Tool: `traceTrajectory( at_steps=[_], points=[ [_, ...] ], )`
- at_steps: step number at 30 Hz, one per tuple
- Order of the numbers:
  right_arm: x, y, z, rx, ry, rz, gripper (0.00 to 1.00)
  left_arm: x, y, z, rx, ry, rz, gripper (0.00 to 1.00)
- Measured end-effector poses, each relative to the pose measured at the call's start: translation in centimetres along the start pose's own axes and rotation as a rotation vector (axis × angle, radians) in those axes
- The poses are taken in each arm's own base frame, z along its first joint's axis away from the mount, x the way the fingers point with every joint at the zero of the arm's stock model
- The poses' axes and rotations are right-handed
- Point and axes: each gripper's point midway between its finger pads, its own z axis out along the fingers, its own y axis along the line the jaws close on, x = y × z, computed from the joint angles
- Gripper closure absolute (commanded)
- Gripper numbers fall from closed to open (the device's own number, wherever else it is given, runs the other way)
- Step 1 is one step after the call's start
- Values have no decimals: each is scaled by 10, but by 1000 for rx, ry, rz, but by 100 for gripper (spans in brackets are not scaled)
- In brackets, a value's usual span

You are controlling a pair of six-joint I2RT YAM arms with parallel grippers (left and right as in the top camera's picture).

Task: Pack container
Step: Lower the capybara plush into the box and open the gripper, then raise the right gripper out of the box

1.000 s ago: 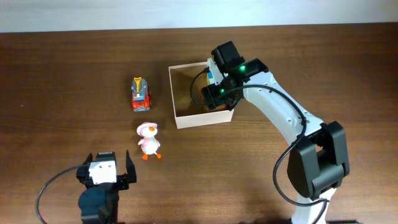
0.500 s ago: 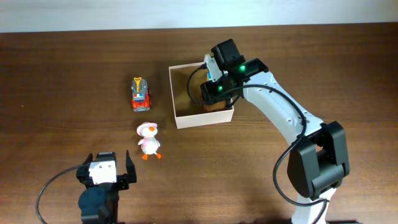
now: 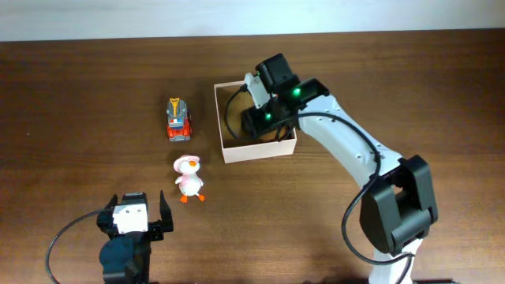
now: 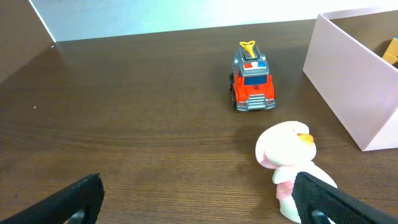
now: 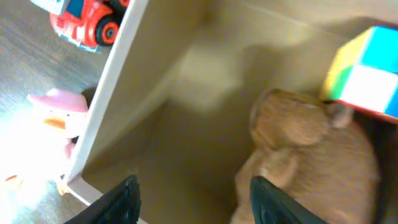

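Observation:
The container (image 3: pixel 260 150) is a shallow white-walled box with a tan inside, at the table's middle back. My right gripper (image 3: pixel 252 122) hangs over its left half. In the right wrist view the right gripper (image 5: pixel 196 199) is open over the bare tan floor inside the container wall (image 5: pixel 118 81). A tan plush toy (image 5: pixel 311 155) lies beside its right finger, with a coloured cube (image 5: pixel 367 68) behind it. A red fire truck (image 3: pixel 178 118) and a pink-and-white duck (image 3: pixel 188 177) stand on the table left of the box. My left gripper (image 3: pixel 134 217) is wide open near the front edge, with the duck (image 4: pixel 286 155) just ahead of its right finger.
The table is dark brown wood (image 3: pixel 79 118). The fire truck (image 4: pixel 252 84) stands beyond the duck in the left wrist view, and the container's white wall (image 4: pixel 348 81) rises to the right. The right arm's base (image 3: pixel 394 229) stands at the front right.
My right gripper has shifted left over the container and its jaws have narrowed somewhat. The left arm, the truck and the duck have stayed put.

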Motion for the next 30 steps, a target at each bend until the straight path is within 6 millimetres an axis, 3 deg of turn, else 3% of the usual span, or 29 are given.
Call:
traceTrajectory(
  at_steps=[9,20,30],
  points=[
    [15,-2,27,-3,68,5,40,0,0,0,0,0,0,1],
    [23,-22,27,102,102,-35,40,0,0,0,0,0,0,1],
    [22,-27,25,123,103,-38,35,0,0,0,0,0,0,1]
  ],
)
